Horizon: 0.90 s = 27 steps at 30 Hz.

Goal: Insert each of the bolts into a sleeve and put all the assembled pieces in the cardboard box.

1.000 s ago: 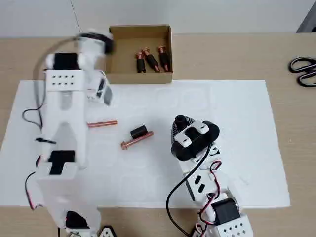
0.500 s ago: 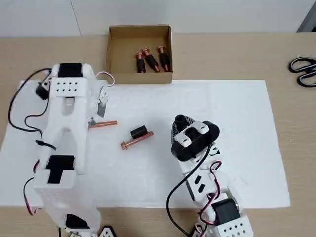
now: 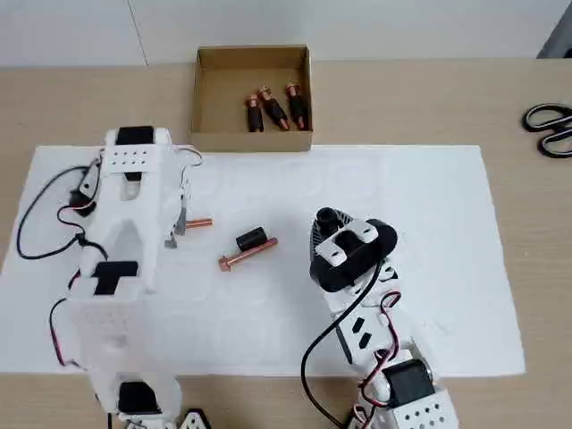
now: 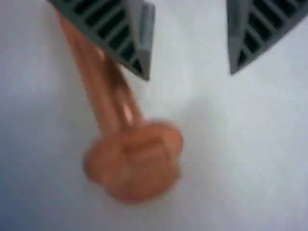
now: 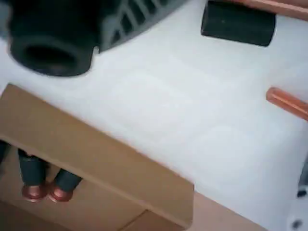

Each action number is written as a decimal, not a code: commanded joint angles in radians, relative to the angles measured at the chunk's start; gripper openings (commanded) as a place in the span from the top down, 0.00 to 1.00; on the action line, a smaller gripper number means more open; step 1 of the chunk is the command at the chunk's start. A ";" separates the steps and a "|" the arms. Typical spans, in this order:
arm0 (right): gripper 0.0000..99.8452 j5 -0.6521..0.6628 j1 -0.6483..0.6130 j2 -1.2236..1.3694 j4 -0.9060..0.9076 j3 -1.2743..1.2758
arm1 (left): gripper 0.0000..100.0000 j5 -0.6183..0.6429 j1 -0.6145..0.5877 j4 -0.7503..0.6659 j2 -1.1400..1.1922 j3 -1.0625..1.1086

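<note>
The left jaws stand open above the bolt (image 4: 130,159) lying on the paper (image 3: 429,197), one jaw over its shank, so I would centre them across the shank before closing; the right jaws seem to hold a sleeve (image 5: 45,48).

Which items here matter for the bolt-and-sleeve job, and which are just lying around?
Job: lone bolt; loose sleeve; bolt beside it; held sleeve; three assembled pieces; cardboard box.
Lying about: scissors; white sheet.

Copper bolt (image 4: 130,159) — black sleeve (image 5: 50,50)
</note>
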 commanded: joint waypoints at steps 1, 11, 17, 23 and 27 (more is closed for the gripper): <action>1.00 0.002 0.005 -0.028 0.002 0.005 | 0.90 0.017 -0.015 -0.060 0.029 -0.004; 1.00 0.002 0.005 -0.027 0.002 0.005 | 0.90 0.005 0.026 0.061 0.035 -0.090; 1.00 0.003 0.005 -0.027 0.002 0.005 | 0.90 -0.009 0.026 0.060 -0.049 -0.091; 1.00 0.003 0.005 -0.027 0.002 0.005 | 0.90 -0.006 0.026 0.051 -0.216 -0.096; 1.00 0.003 0.005 -0.027 0.002 0.005 | 0.90 -0.006 0.021 -0.021 -0.229 -0.091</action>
